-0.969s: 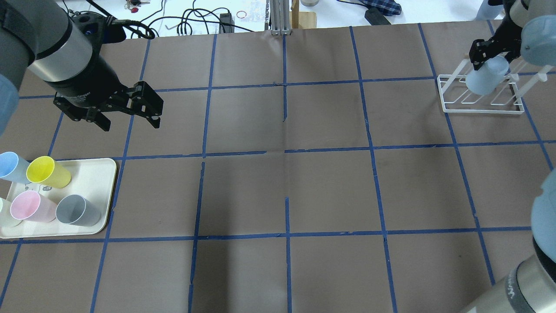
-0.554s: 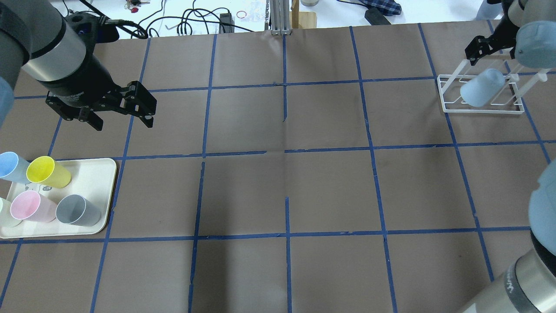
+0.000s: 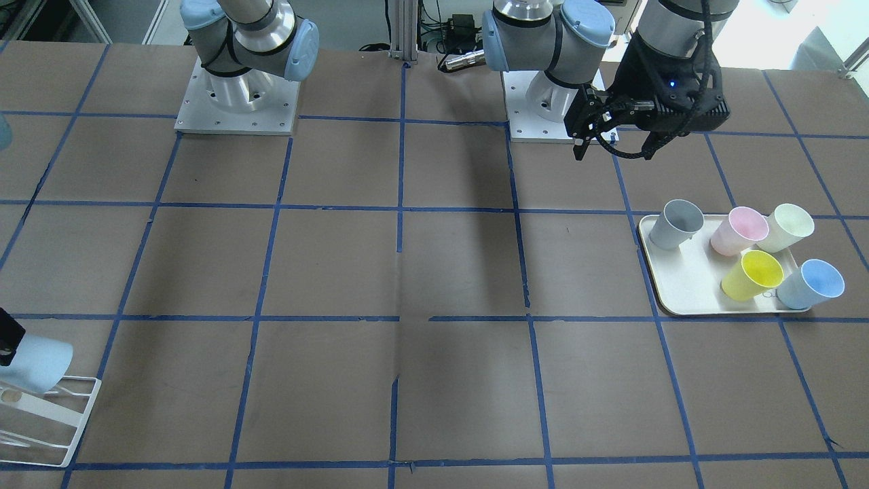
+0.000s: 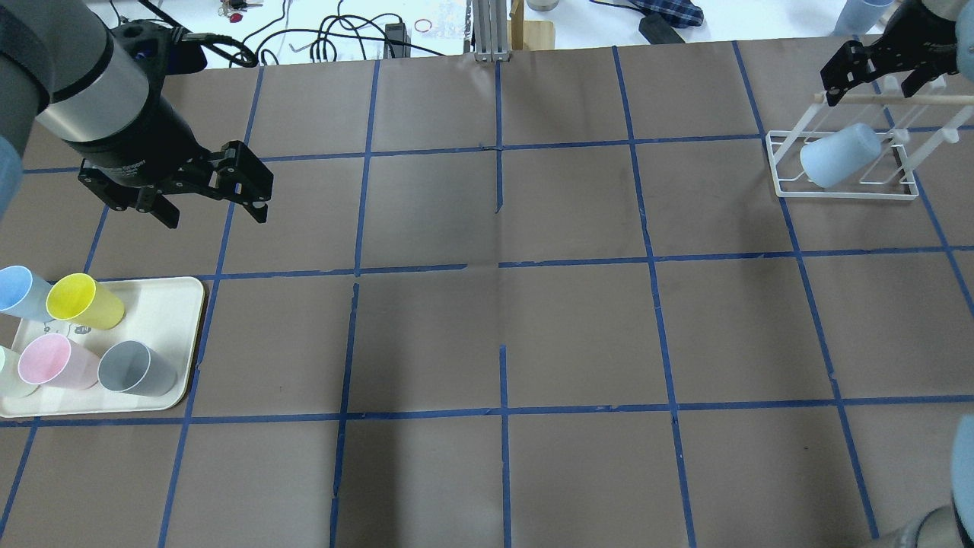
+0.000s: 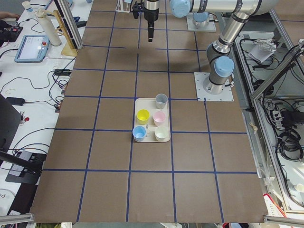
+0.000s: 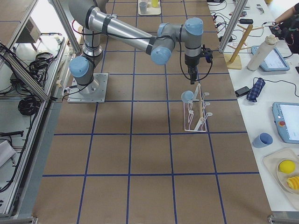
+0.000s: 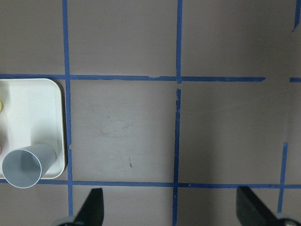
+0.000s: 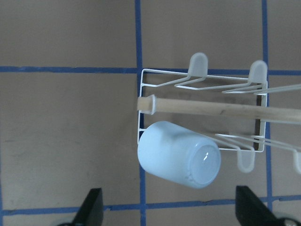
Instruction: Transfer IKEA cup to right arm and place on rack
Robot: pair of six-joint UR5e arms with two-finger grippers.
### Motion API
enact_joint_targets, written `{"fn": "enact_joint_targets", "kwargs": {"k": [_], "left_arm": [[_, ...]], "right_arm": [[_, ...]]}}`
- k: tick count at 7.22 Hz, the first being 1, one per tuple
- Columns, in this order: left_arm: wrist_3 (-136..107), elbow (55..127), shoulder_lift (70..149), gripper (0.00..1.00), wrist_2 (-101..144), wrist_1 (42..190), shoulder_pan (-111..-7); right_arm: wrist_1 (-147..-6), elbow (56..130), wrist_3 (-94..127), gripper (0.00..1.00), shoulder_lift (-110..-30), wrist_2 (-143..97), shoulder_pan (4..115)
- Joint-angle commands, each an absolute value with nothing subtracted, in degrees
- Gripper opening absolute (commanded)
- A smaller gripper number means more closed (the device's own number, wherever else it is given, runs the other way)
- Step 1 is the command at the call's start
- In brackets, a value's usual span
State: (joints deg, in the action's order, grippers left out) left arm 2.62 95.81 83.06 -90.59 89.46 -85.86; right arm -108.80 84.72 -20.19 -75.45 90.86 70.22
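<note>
The pale blue IKEA cup (image 4: 837, 156) lies tilted, bottom up, on a prong of the white wire rack (image 4: 845, 195) at the far right of the table. It also shows in the right wrist view (image 8: 178, 154), over the rack frame (image 8: 164, 70), and in the front view (image 3: 37, 363). My right gripper (image 4: 875, 84) is open and empty, above and behind the rack, apart from the cup. My left gripper (image 4: 214, 217) is open and empty, above the table beyond the tray. A second blue cup (image 4: 19, 293) stands on the tray.
A cream tray (image 4: 163, 320) at the near left holds the yellow cup (image 4: 84, 302), a pink cup (image 4: 53, 361) and the grey cup (image 4: 137, 367). A wooden dowel (image 8: 211, 108) runs along the top of the rack. Cables lie beyond the table's far edge.
My right gripper has let go of the blue cup and drawn up and back from the rack. The cup has settled lower on the prong. My left gripper has shifted slightly left.
</note>
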Motion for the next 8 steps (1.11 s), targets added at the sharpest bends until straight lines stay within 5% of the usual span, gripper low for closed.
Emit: {"fn": "enact_joint_targets", "kwargs": {"k": [1,8], "left_arm": [[2.6,95.9,82.9,1.0,-90.7,89.7,-85.9],[2.6,95.9,82.2,1.0,-91.1,89.6,-85.8]], "right_arm": [[-98.5,84.7,-14.5,1.0,-83.0,90.2,75.2],[-90.9,85.6,5.5,1.0,-90.7,90.0,93.1]]}}
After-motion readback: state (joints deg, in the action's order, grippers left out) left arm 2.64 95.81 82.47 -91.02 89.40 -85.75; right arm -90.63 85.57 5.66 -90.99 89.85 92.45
